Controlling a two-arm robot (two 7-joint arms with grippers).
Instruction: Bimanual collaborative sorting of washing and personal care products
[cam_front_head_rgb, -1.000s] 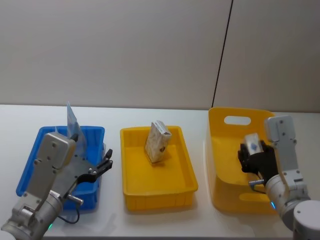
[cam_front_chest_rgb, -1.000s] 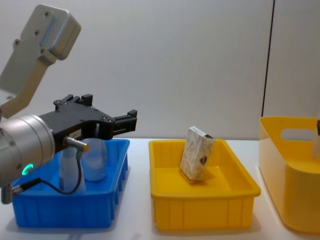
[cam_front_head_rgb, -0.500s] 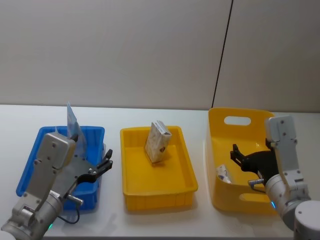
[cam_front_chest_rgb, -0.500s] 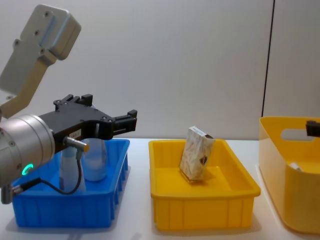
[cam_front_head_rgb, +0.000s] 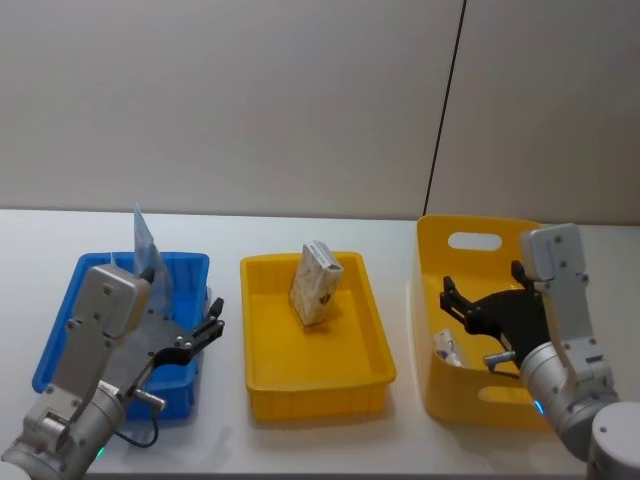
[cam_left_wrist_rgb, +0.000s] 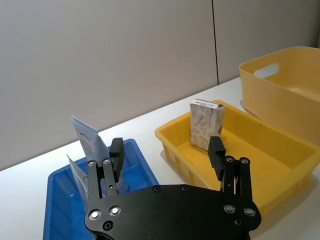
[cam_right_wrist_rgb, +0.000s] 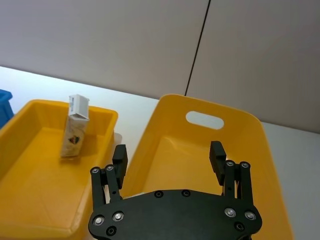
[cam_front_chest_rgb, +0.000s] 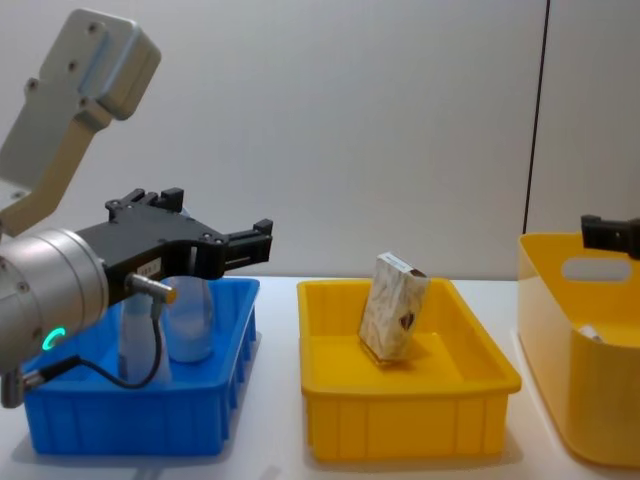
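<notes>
One beige marbled pack (cam_front_head_rgb: 316, 284) leans upright in the middle yellow tray (cam_front_head_rgb: 322, 392); the wrist views show this pack (cam_left_wrist_rgb: 206, 125) (cam_right_wrist_rgb: 74, 132) too. A second small pack (cam_front_head_rgb: 447, 348) lies on the floor of the tall yellow bin (cam_front_head_rgb: 474, 240). My right gripper (cam_front_head_rgb: 482, 286) hovers open and empty over that bin, above the pack. Two pale-blue tubes stand in the blue tray (cam_front_head_rgb: 58, 335). My left gripper (cam_front_head_rgb: 212, 325) hangs open and empty at the blue tray's right side.
The three containers stand in a row on a white table (cam_front_head_rgb: 230, 230), blue on the left, bin on the right. Narrow strips of table separate them. A grey wall rises behind.
My right gripper let go of the small pack, which dropped to the bin floor. The gripper then rose and shifted left, open. The left arm has not moved.
</notes>
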